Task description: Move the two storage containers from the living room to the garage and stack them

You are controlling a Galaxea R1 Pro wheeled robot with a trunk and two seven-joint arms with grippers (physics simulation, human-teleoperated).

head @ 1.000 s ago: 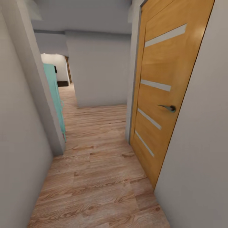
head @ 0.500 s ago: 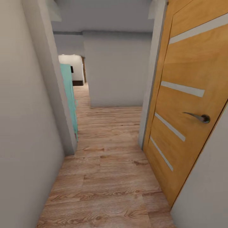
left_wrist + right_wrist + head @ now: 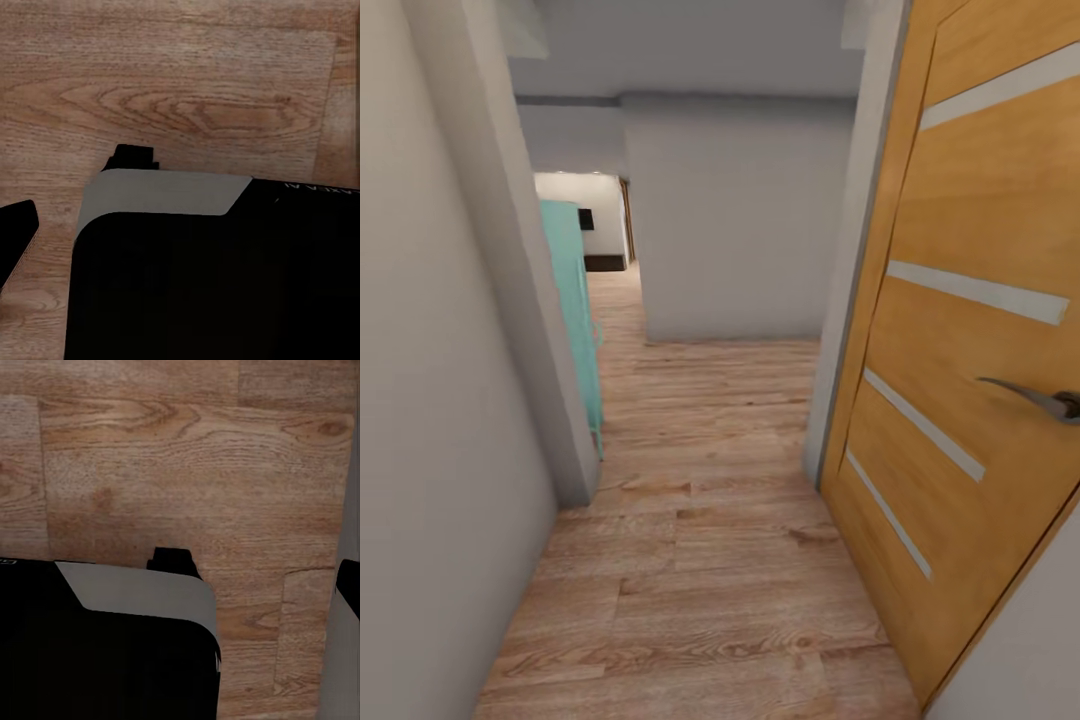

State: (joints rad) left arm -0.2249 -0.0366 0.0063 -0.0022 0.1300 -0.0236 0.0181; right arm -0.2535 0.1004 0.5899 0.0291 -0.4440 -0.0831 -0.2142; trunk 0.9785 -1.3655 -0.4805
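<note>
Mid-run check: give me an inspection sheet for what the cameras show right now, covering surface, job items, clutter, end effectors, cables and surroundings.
Surface: light wood plank floor, bare along the corridor.
Job's things: nothing seen.
Clutter: nothing seen.
End effectors: state cannot be told; wrist views look down at planks past the dark robot base.
Cables: nothing seen.
Surroundings: narrow hallway, grey wall ahead, honey wood door with lever handle at right, teal panel at left.

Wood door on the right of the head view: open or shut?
Shut, it appears. The wood door sits in line with its grey frame, handle level; no gap shows.
</note>
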